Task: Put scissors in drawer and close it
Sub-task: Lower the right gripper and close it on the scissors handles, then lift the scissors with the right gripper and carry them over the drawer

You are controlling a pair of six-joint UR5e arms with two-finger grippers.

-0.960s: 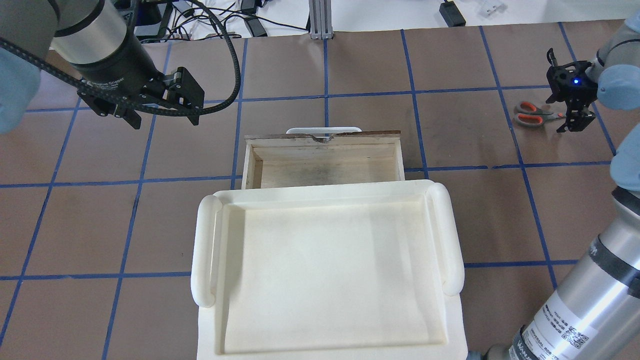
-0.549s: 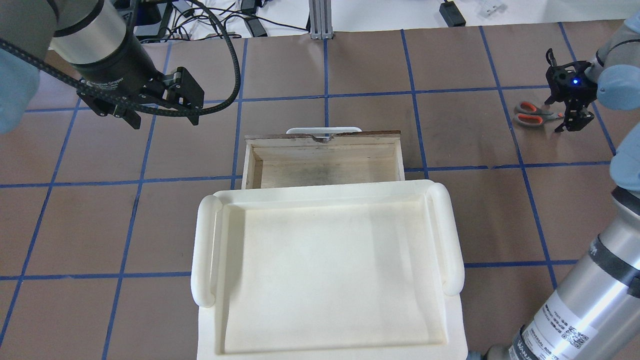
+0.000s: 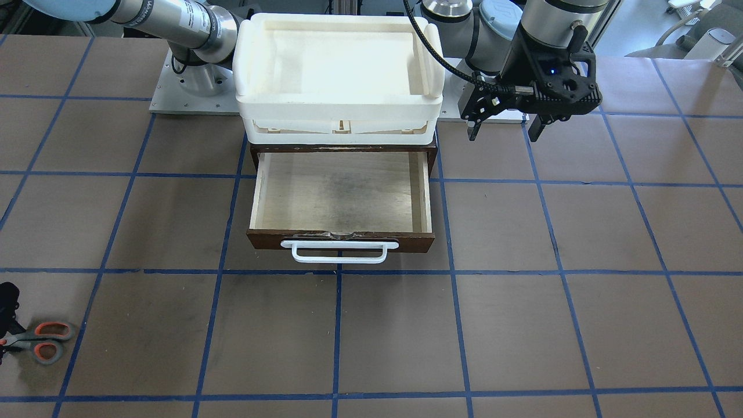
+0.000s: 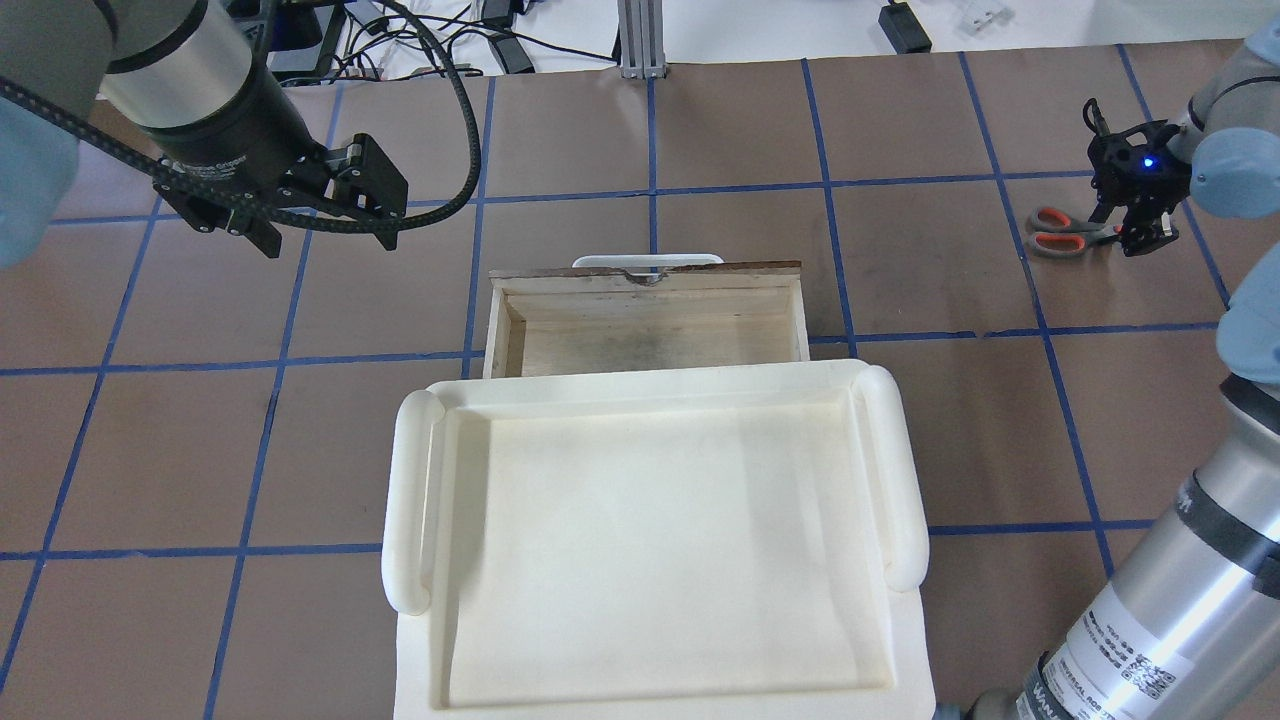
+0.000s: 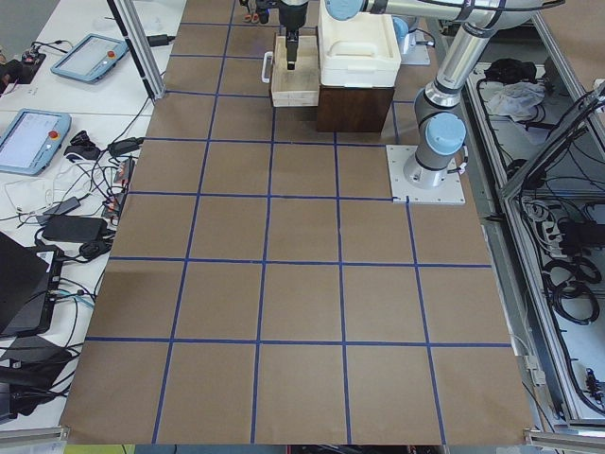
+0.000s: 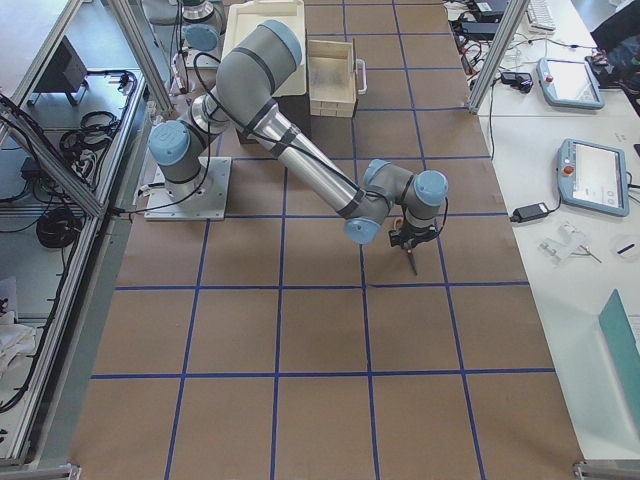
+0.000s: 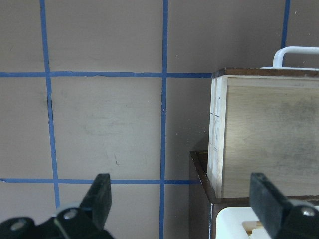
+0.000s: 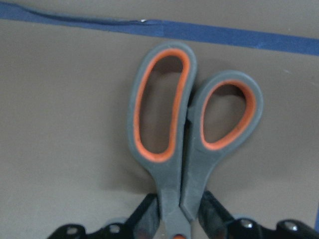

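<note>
Right gripper (image 8: 180,211): fingers (image 8: 148,211) narrowed onto the neck of the scissors (image 8: 182,164), one pad against each side, just below the handle loops. Still closing on the scissors, which lie flat on the table (image 4: 900,130).

Both grey, orange-lined loops stick out past the fingertips. Blades run back under the gripper body and are hidden in the wrist view. In the overhead view the loops point away from this gripper (image 4: 1140,232) toward the middle of the table, and the scissors (image 4: 1055,230) are not in the drawer.

Just beyond the loops, a strip of blue tape crosses the brown table cover.

Well apart from the right gripper, off toward the robot's left: the drawer (image 4: 497,330), pulled out, pale plywood floor showing. Dark front and white bar handle (image 4: 648,259) face away from the robot. The rear of the drawer goes in under the white tray (image 4: 410,500).

Farther again, on the other side of the drawer: left gripper (image 4: 330,243), jaws spread wide, nothing between them, hanging above the table. From its wrist camera the drawer (image 7: 215,134) corner sits ahead on its right-finger side, with bare table under its left finger (image 7: 99,199).
</note>
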